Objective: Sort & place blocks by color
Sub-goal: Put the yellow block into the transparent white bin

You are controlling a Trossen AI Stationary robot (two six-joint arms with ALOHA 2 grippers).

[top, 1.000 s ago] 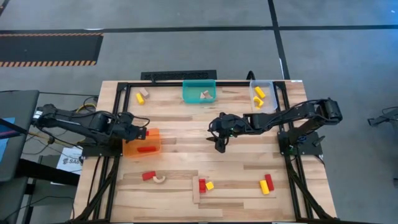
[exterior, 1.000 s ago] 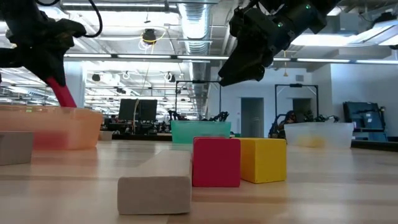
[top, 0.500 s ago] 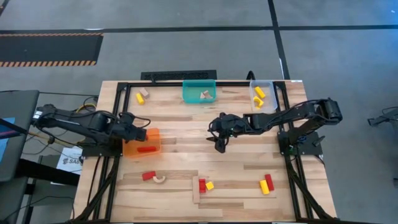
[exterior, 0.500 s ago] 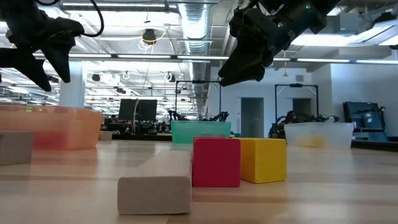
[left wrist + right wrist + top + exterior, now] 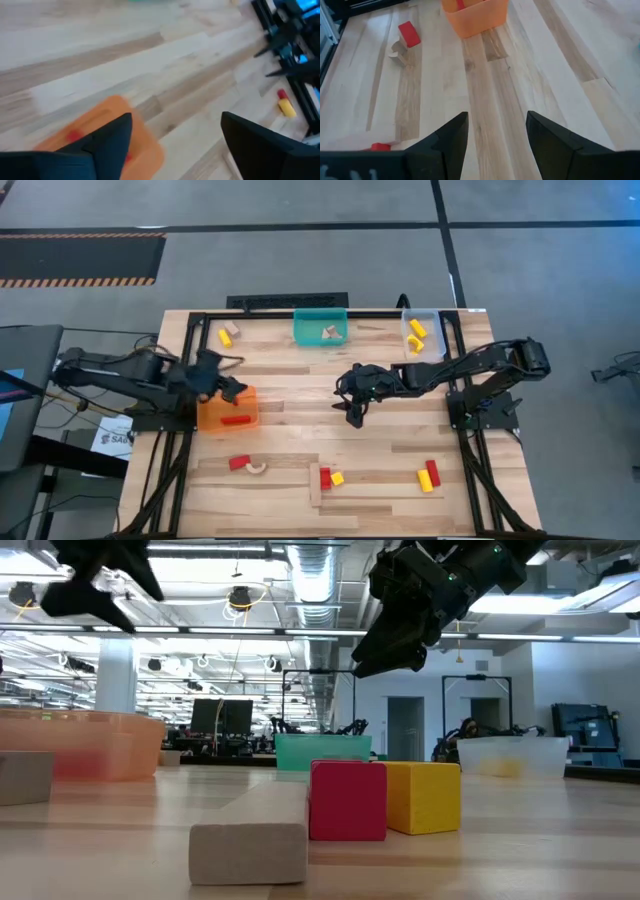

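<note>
Left gripper (image 5: 232, 387), fingers spread and empty, hovers above the orange bin (image 5: 228, 409), where a red block (image 5: 236, 420) lies; right gripper (image 5: 352, 412), also spread, hangs mid-counter. Between deliveries: next, likely the red block (image 5: 238, 463) at the bin's 6 o'clock, needing a descent and pinch

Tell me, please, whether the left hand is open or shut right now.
Open. The left hand shows its two dark fingers spread wide apart above the orange bin, with nothing between them.
</note>
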